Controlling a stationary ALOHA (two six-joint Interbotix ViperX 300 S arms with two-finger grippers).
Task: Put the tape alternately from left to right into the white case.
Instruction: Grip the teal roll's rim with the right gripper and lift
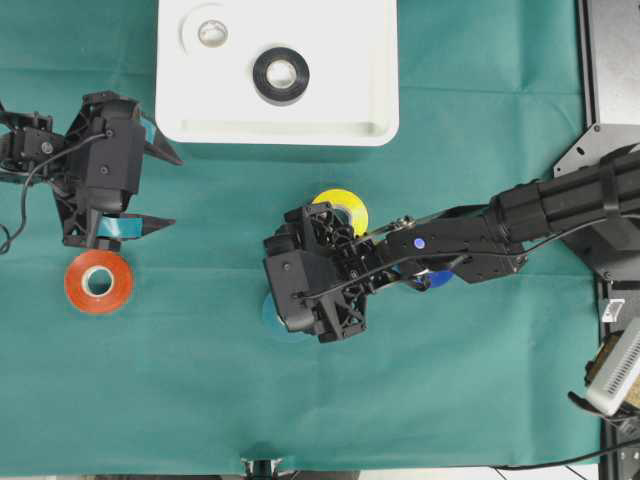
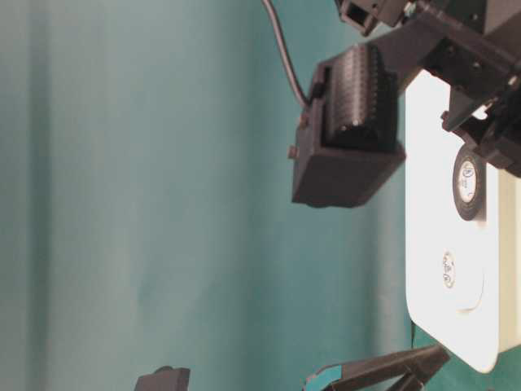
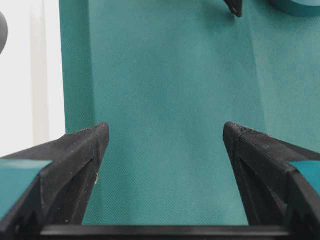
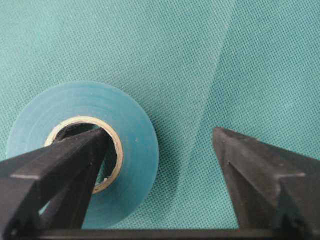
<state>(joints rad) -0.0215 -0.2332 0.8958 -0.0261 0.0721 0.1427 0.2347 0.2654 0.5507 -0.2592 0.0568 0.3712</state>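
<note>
The white case (image 1: 330, 40) stands at the back, holding a white roll (image 1: 212, 33) and a black roll (image 1: 280, 76). On the green cloth lie an orange-red roll (image 1: 98, 282), a yellow roll (image 1: 345, 208), a blue roll (image 1: 436, 279) mostly under the right arm, and a teal roll (image 4: 135, 145). My right gripper (image 4: 159, 132) is open low over the teal roll, one finger inside its core and the other outside, clear of the rim. My left gripper (image 1: 160, 188) is open and empty, between the case and the orange-red roll.
A grey metal plate (image 1: 612, 60) and a pale device (image 1: 615, 370) border the cloth on the right. The cloth's front edge (image 1: 300, 472) runs along the bottom. In the left wrist view the white case's wall (image 3: 25, 75) is at the left.
</note>
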